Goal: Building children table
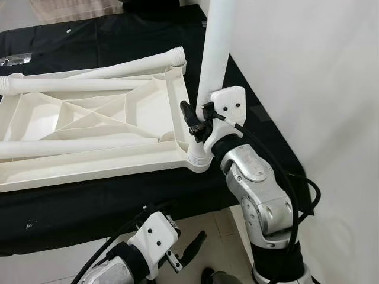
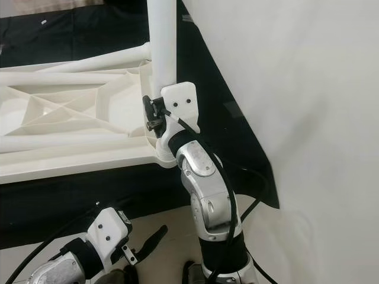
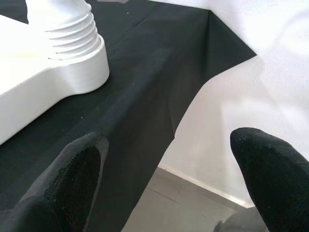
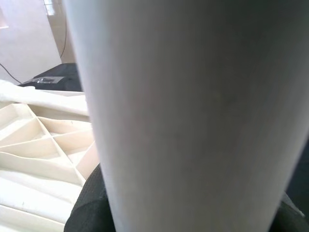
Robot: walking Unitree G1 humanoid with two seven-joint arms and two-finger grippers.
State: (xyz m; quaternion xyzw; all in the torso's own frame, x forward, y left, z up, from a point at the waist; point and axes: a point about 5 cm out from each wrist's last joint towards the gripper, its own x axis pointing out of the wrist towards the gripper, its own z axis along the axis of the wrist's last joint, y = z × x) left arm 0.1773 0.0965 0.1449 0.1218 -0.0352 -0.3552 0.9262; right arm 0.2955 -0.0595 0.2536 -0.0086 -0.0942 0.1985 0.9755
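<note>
White tabletop (image 1: 89,127) lies underside-up, ribs showing, on a black cloth (image 1: 89,201) over a low surface; its near corner sits just inside the cloth's front edge, with the cloth's right corner and a white wall (image 1: 314,89) just beside it — tight room on the right, open tiled floor (image 1: 207,228) in front. One white leg (image 1: 214,50) stands upright in the near-right corner socket; its threaded base shows in the left wrist view, seated in the round socket collar (image 3: 79,67). Other loose legs (image 1: 77,84) lie flat across the tabletop. Right gripper (image 1: 200,121) is up at the standing leg just above the socket, fingers wide apart on either side of it — the right wrist view has the leg close up between the black pads (image 4: 89,203). Right arm rises from below, forearm near vertical, wrist bent toward the leg. Left gripper (image 1: 189,248) hangs low in front of the cloth edge over the floor, fingers spread wide, holding nothing, pointed toward the socket corner.
</note>
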